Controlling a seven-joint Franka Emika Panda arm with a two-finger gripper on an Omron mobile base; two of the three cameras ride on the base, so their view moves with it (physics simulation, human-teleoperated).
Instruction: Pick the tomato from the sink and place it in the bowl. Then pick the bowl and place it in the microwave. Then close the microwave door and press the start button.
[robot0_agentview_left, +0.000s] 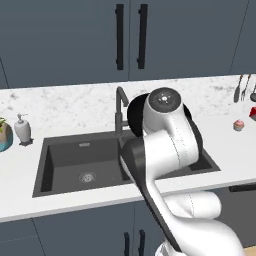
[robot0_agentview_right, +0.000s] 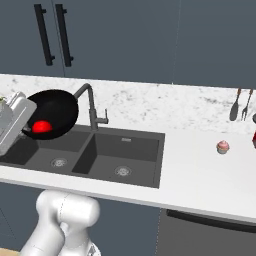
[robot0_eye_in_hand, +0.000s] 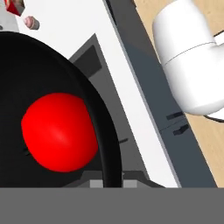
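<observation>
Tomato (robot0_eye_in_hand: 59, 133), glossy red, sits inside tilted black bowl (robot0_agentview_right: 57, 112).

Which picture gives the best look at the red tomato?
The hand view: the tomato looms large inside the black bowl. The right base view shows it as a small red patch in the tilted bowl. In the left base view, the arm blocks it.
</observation>
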